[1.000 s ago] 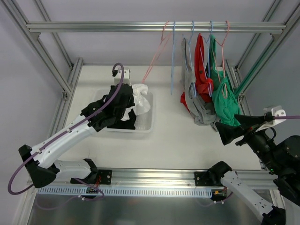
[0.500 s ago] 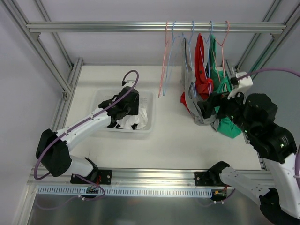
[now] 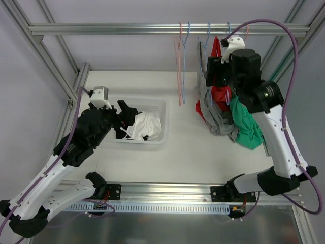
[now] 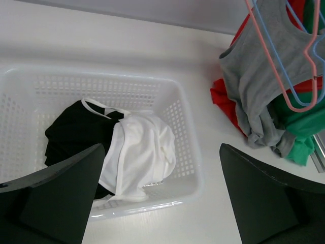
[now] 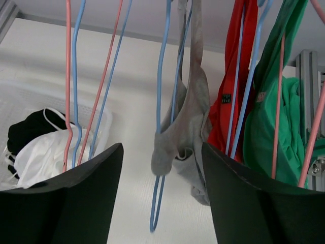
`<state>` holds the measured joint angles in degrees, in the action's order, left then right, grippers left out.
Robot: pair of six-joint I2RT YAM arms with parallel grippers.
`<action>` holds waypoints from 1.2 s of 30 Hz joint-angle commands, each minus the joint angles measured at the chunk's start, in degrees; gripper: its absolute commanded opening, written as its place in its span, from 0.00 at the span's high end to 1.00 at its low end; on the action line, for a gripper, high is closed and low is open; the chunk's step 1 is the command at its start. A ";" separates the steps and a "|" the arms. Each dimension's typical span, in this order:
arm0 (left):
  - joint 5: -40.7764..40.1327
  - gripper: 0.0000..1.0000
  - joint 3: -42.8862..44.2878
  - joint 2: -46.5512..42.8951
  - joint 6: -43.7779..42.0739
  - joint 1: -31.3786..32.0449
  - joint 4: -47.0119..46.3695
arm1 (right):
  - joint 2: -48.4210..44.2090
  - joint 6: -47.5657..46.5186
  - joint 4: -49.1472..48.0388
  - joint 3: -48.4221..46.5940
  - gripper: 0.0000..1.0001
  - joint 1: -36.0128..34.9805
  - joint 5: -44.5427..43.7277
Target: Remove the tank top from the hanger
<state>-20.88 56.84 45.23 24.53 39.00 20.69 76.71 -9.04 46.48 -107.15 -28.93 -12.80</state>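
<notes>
Top external view puts the right gripper high at 1 o'clock, just below the rail, among the hanging clothes. On your right wrist view its fingers stand wide apart, gripping nothing. The gray tank top hangs between them on its blue hanger. You cannot tell whether the fabric brushes the finger at 3 o'clock. A red tank top and a green tank top hang just beside it toward 3 o'clock, and two bare hangers, pink and blue, hang toward 9 o'clock. Your left gripper sits at 9 o'clock above the white basket, its fingers also spread and holding nothing. On the left wrist view a white garment lies in the basket, partly over a black garment.
</notes>
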 commanded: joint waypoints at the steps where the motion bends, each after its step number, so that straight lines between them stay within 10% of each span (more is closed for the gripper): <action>1: 3.47 0.01 -2.08 -2.24 -0.36 0.02 2.69 | 5.10 -2.91 -1.57 -7.00 0.35 1.41 -2.15; 8: 9.80 0.01 -3.75 -5.33 0.51 0.11 5.68 | 17.85 -3.00 -1.65 -16.85 0.47 4.23 -1.01; 19: 11.83 0.01 -4.28 -5.42 -0.19 0.11 7.79 | 18.22 3.23 -6.57 -15.90 0.99 4.32 -2.32; 36: 19.47 0.01 1.51 -2.52 -1.15 2.21 7.27 | 5.31 6.84 -12.99 -7.29 1.00 4.41 4.97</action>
<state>-4.60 54.41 42.04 24.45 39.64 29.52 86.96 -3.42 38.76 -115.98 -24.60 -10.68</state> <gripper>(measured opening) 0.985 0.025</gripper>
